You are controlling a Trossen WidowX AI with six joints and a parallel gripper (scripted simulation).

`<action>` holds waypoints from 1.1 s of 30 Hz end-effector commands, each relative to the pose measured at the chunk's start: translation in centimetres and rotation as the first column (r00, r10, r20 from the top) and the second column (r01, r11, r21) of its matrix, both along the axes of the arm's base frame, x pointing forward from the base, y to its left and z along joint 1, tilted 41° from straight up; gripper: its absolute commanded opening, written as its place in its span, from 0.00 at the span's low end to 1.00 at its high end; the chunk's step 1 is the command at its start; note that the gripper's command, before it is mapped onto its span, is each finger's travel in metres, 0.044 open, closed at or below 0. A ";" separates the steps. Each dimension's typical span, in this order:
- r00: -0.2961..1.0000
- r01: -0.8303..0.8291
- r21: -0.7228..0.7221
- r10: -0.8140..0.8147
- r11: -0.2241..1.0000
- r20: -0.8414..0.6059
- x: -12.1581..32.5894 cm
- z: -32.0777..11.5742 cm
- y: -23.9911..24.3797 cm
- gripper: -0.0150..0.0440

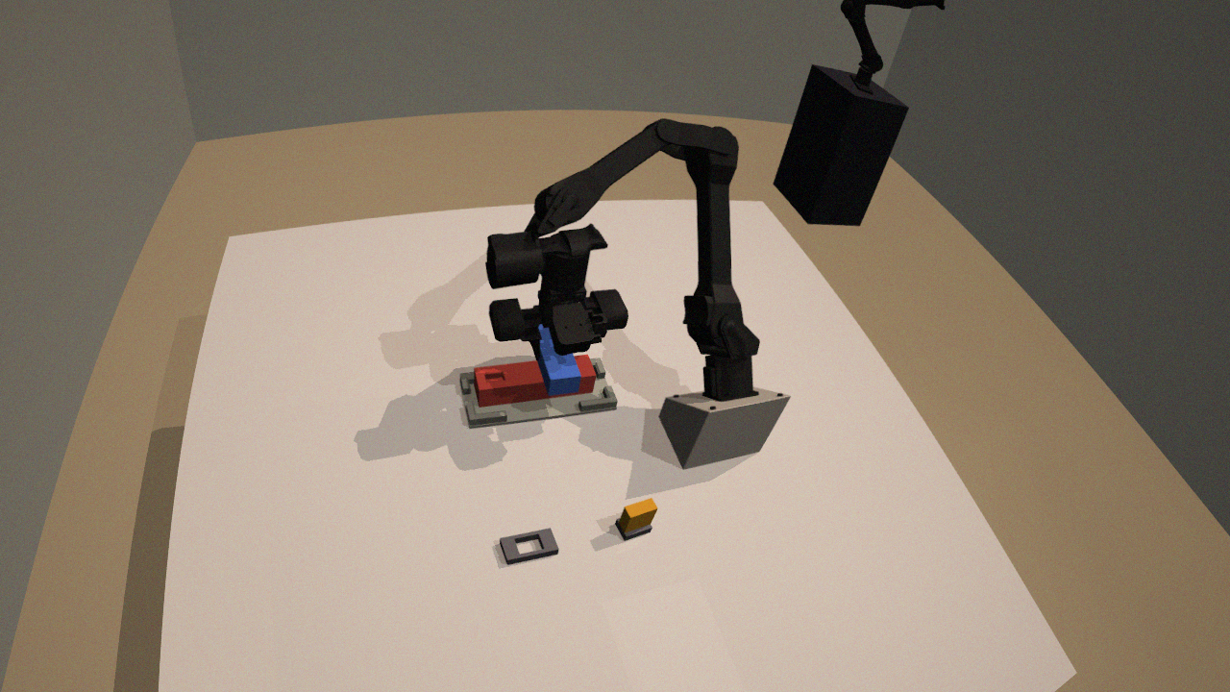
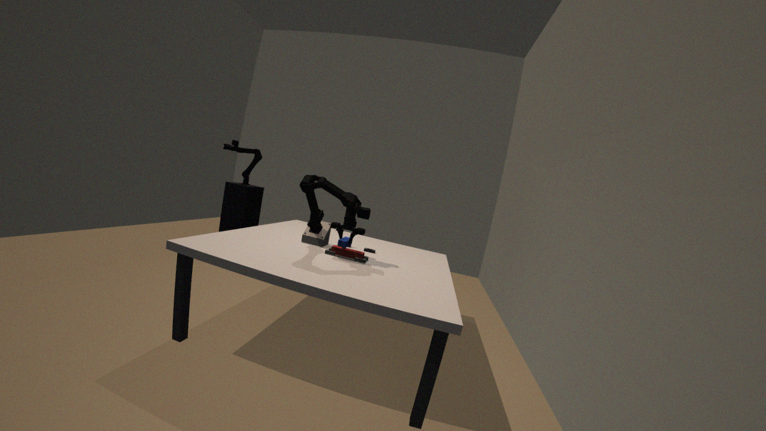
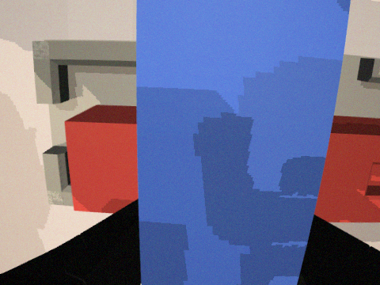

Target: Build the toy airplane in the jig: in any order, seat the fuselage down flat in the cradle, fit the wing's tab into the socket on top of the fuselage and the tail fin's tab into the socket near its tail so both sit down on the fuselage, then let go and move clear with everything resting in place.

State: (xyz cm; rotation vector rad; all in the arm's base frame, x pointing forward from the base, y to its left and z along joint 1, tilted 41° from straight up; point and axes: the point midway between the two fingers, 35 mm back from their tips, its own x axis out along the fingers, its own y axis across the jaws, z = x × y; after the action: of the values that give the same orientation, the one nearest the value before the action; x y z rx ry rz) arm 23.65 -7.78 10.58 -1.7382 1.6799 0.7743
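The red fuselage [image 1: 511,384] [image 2: 350,252] [image 3: 103,162] lies lengthwise within the grey cradle [image 1: 537,413] [image 3: 91,51] and looks level. Its tail socket [image 1: 494,376] is empty. My gripper [image 1: 554,344] [image 2: 346,239] [image 3: 217,211] is shut on the blue wing [image 1: 560,376] [image 2: 344,242] [image 3: 237,43]. The wing is roughly crosswise over the fuselage and very low. Its tab and the wing socket are hidden beneath it, and I cannot tell whether it touches the fuselage. The orange tail fin [image 1: 638,516] stands upright in its dark holder [image 1: 634,532].
A dark, empty rectangular holder [image 1: 508,552] [image 2: 369,250] lies left of the tail fin in the top view. The grey arm base [image 1: 722,434] [image 2: 315,239] stands right of the cradle there. A second arm on a black pedestal [image 1: 838,150] [image 2: 240,206] is beyond the table.
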 end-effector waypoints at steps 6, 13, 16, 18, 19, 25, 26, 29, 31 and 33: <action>1.000 -0.006 -0.005 0.006 1.000 -0.002 0.0 -0.8 -0.8 0.58; 1.000 0.001 -0.001 -0.001 1.000 -0.001 0.0 -0.7 -0.7 0.53; 1.000 0.001 -0.001 -0.001 1.000 -0.001 0.0 -0.7 -0.7 0.39; 1.000 0.001 -0.001 -0.001 1.000 -0.001 0.0 -0.7 -0.7 0.31; 1.000 0.001 -0.001 -0.001 1.000 -0.001 0.0 -0.7 -0.7 0.35; 1.000 0.001 -0.001 -0.001 1.000 -0.001 0.0 -0.7 -0.7 0.62; 1.000 0.001 -0.001 -0.001 1.000 -0.001 0.0 -0.7 -0.7 0.66; 1.000 0.001 -0.001 -0.001 1.000 -0.001 0.0 -0.7 -0.7 0.79; 1.000 0.001 -0.001 -0.001 1.000 -0.001 0.0 -0.7 -0.7 0.88; 1.000 0.001 -0.001 -0.001 1.000 -0.001 0.0 -0.7 -0.7 0.97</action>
State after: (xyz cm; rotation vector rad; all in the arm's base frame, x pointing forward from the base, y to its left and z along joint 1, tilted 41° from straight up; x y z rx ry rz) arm 23.61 -8.45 9.87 -1.7388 1.6822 0.7751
